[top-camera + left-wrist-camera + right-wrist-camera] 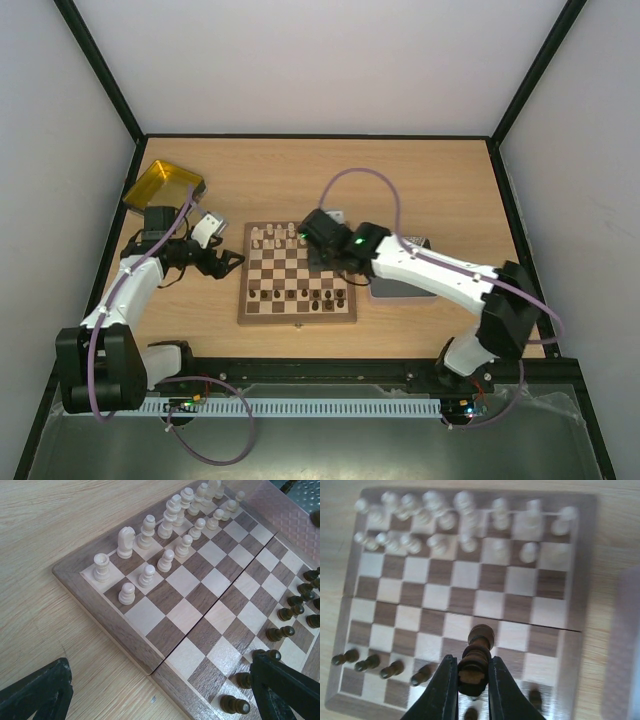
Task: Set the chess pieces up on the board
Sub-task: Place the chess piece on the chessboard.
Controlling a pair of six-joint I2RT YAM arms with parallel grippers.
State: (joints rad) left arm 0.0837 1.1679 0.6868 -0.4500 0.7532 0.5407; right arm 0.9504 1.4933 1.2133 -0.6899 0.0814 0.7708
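The board [300, 277] lies mid-table. Cream chess pieces [274, 238] fill its two far rows, seen closer in the left wrist view [170, 525] and blurred in the right wrist view [465, 525]. Dark chess pieces [300, 295] stand along the near side. My right gripper [471, 660] hovers above the board's near half, shut on a dark turned piece [481, 639] that points away from the camera. My left gripper [226, 262] is open just off the board's left edge, with nothing between its fingers [42, 692].
A yellow translucent tray [160, 183] sits at the far left corner. A grey tray [400, 287] lies right of the board, mostly under the right arm. Several dark pawns [370, 662] stand close below the held piece.
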